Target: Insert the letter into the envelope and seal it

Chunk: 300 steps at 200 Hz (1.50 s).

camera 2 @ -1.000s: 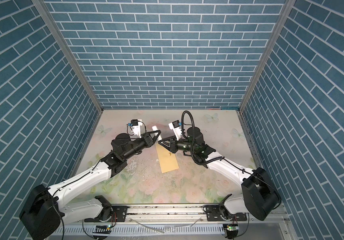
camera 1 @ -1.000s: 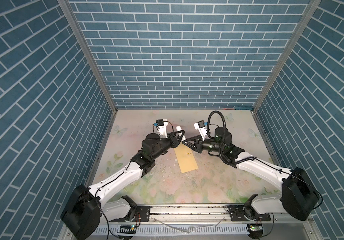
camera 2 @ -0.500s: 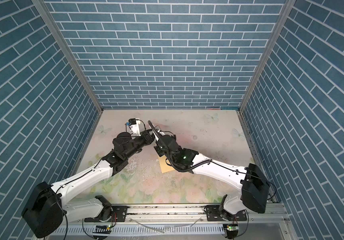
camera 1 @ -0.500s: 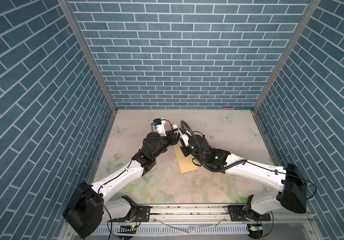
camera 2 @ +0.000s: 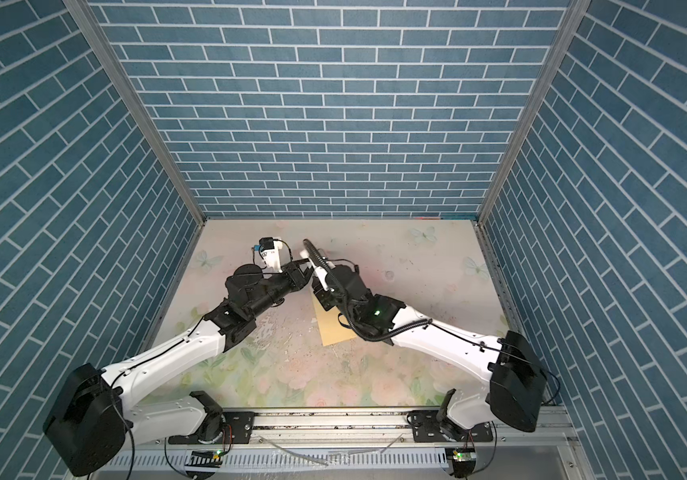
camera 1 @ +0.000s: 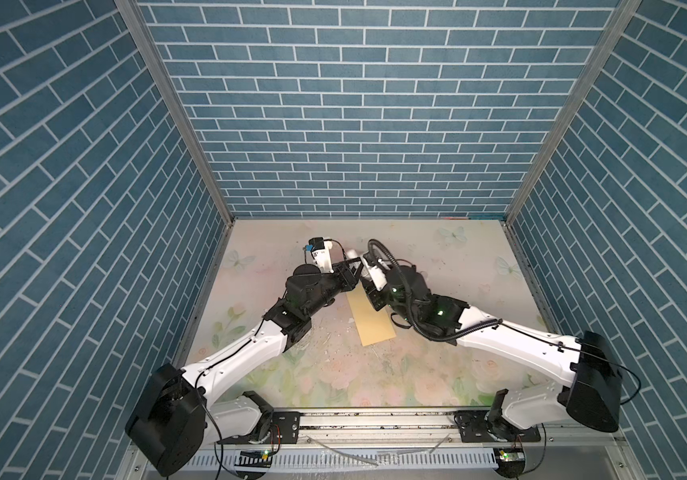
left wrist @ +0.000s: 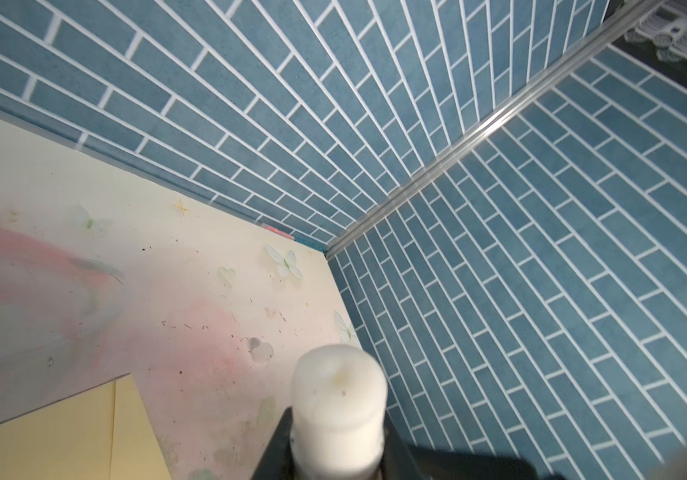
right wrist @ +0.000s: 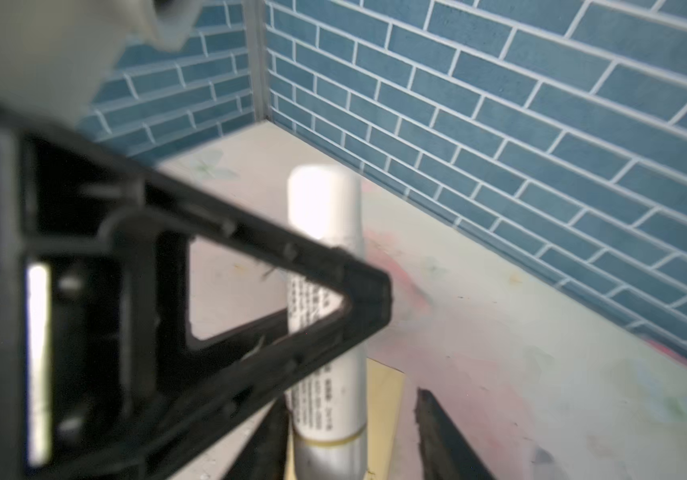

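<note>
In both top views the envelope (camera 1: 373, 321) lies flat near the middle of the surface (camera 1: 458, 266), grips unclear; the left wrist view shows the left hand (left wrist: 337, 453) clamped on a white tube (left wrist: 339, 399), the right wrist view the right hand (right wrist: 350, 399) open astride it

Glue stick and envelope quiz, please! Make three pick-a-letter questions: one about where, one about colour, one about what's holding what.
1. Where is the envelope? A flat on the table; B in a box; C up in the air.
2. What colour is the glue stick? A red; B green; C white.
3. What are the left jaws doing? A open and empty; B shut on the glue stick; C gripping the envelope.

Answers: 1 A, it lies flat in both top views; 2 C, both wrist views show it white; 3 B, the left wrist view shows the stick clamped between them.
</note>
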Tool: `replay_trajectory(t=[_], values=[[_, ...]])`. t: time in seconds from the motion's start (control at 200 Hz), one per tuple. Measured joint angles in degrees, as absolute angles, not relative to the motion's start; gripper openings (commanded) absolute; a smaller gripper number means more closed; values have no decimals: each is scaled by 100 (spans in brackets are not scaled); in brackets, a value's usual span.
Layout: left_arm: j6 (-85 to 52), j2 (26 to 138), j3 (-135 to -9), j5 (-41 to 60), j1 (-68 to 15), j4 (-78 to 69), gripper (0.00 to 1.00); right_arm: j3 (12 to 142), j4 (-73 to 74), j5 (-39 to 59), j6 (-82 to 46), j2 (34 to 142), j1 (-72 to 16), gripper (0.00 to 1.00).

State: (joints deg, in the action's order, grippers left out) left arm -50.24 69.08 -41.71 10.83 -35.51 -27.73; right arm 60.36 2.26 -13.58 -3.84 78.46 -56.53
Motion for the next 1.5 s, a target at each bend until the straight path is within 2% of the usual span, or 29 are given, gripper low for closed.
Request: replay_trajectory(t=[0.145, 0.28, 0.545, 0.76, 1.32, 1.5], values=[[-5052, 6812, -4180, 1286, -3544, -2746, 0, 5496, 668, 523, -1090, 7437, -4923, 65], [-5061, 6748, -4180, 1402, -3538, -2722, 0, 5122, 1087, 1857, -1662, 7413, -4510, 63], [-5100, 6729, -4187, 1542, -3538, -2727, 0, 4781, 2143, 3369, -2617, 7623, -4154, 50], [-5142, 6729, -4187, 1579, -3538, -2729, 0, 4779, 2593, 3774, -2969, 7784, -4084, 40], [-5210, 6729, -4187, 1638, -3524, -2832, 0, 4779, 2882, 3898, -3277, 7913, -4034, 18], [-5199, 6759, -4187, 1592, -3522, -2779, 0, 4788, 2685, 3601, -3192, 7878, -4069, 0]])
